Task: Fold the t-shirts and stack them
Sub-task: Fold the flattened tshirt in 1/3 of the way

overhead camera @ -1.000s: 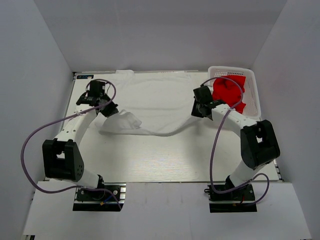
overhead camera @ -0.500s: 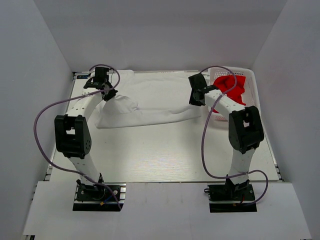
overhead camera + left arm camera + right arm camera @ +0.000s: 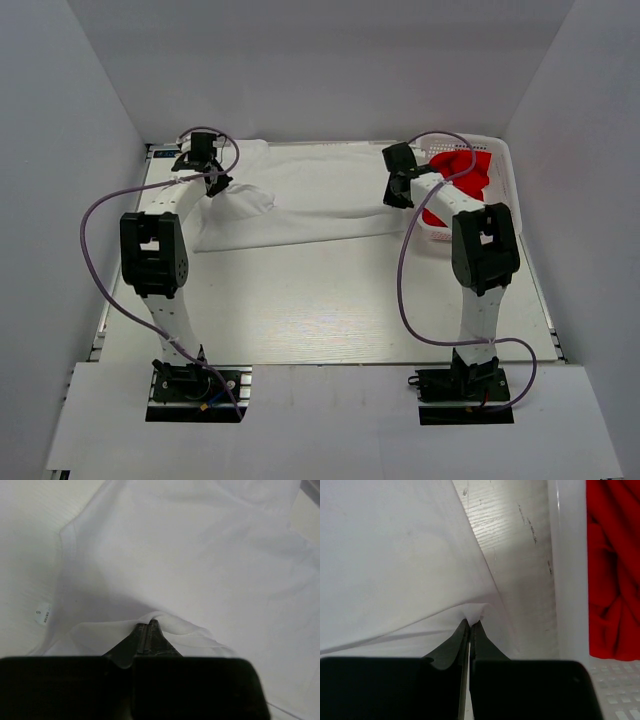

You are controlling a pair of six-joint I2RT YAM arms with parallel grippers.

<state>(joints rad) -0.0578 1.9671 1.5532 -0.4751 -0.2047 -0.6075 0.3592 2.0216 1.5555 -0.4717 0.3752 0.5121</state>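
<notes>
The white t-shirt (image 3: 300, 200) is seen spread across the far half of the table (image 3: 320, 310), reaching from the back edge down to a long doubled edge that runs roughly from one arm to the other. The left gripper (image 3: 214, 184) is held at the shirt's far left corner. In the left wrist view its jaws are pressed together on a small raised pinch of the white cloth (image 3: 200, 555), with the fingertips (image 3: 148, 628) almost buried in the fold. A small sewn-in label (image 3: 44, 613) is seen sticking out past the shirt's edge to the left of that pinch. The right gripper (image 3: 398, 196) is held at the shirt's right edge, just beside the white basket (image 3: 508, 170). In the right wrist view its jaws (image 3: 470, 625) are likewise shut on a thin peak of the white shirt (image 3: 385, 555), from which the cloth is drawn taut down and to the left. A strip of bare table (image 3: 520, 555) is shown between that shirt edge and the basket wall (image 3: 567, 580). The red t-shirt (image 3: 462, 180) is heaped inside the basket at the table's far right corner, and is seen as bunched folds (image 3: 615, 580) behind the wall. A purple cable (image 3: 95, 240) is looped out from each arm.
</notes>
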